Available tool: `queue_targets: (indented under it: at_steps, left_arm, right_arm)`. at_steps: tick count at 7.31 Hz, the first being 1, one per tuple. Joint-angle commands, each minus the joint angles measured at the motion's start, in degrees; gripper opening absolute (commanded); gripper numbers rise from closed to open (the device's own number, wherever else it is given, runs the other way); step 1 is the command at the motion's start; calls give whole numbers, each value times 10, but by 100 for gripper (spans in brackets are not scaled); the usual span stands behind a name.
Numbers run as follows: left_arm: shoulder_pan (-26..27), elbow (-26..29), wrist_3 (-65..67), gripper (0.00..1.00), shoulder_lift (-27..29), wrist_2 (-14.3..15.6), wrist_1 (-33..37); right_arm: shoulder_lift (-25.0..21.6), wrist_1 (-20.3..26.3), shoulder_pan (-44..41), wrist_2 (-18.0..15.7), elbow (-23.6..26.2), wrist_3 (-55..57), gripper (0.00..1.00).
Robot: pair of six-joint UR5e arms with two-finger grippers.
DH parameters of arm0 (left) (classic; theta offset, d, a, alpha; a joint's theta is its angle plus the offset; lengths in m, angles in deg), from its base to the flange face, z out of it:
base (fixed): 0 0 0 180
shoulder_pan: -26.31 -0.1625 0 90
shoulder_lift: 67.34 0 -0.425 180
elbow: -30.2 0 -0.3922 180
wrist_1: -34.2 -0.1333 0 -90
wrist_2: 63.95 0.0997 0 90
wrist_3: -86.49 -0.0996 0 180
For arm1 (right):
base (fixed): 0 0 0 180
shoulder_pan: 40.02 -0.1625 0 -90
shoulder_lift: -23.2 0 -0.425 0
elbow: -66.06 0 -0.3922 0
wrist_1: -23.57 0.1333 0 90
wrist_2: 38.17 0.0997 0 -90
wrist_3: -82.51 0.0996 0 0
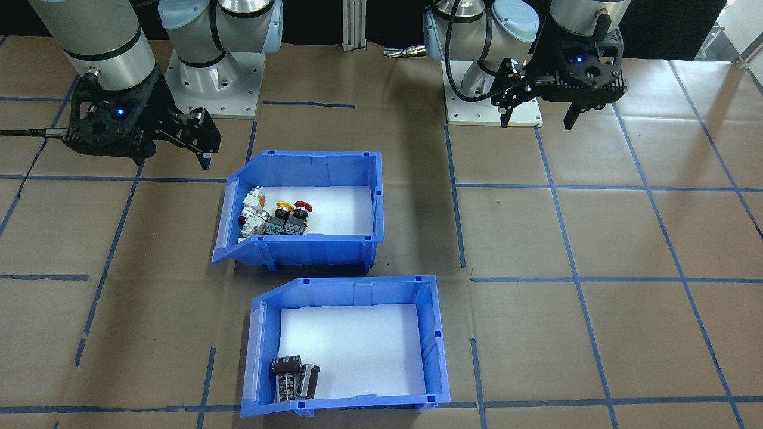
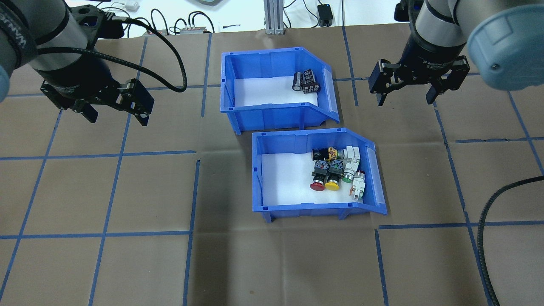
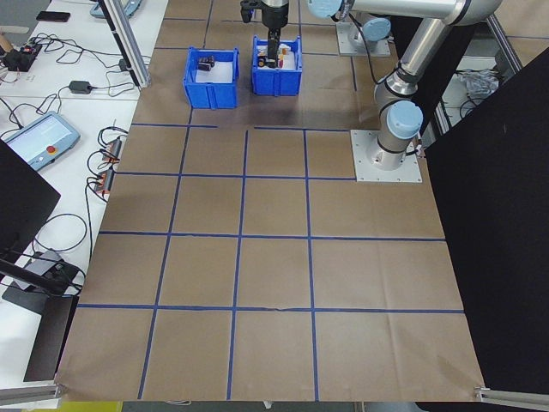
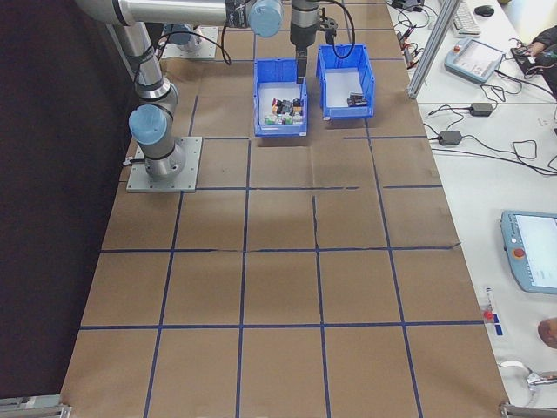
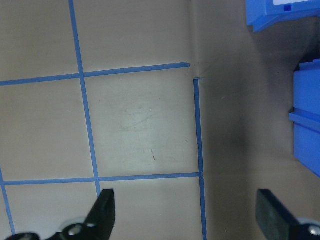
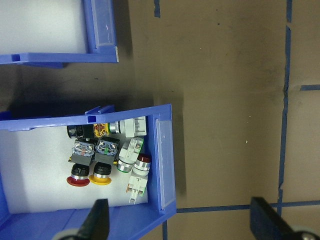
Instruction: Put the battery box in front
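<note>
Seen from overhead, the battery box (image 2: 272,91) is set on the brown paper-covered table (image 2: 127,255), at the far side from the robot, its sloped cut-away end turned toward the robot's right. A few dark cylindrical cells (image 2: 306,81) are clustered on its white liner at that sloped end. Just beside it, on the robot's side and shifted slightly right, the second blue bin (image 2: 316,174) is placed, filled with red, yellow, green and white push-button switches (image 2: 335,172). The two bins are separated by a narrow gap.

Both arms are held above the table, clear of the bins. The left gripper (image 2: 114,115) is hung over bare paper well to the left of the battery box, its jaws spread wide with nothing between them. The right gripper (image 2: 406,95) is poised just right of the battery box's sloped end, its fingers likewise parted and empty.
</note>
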Motion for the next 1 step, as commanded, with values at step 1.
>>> queue_targets:
  at_steps: [1]
  left_arm:
    - [0,0,-2,100,1,-2,1]
  right_arm:
    - [0,0,-1,0,1,0,100]
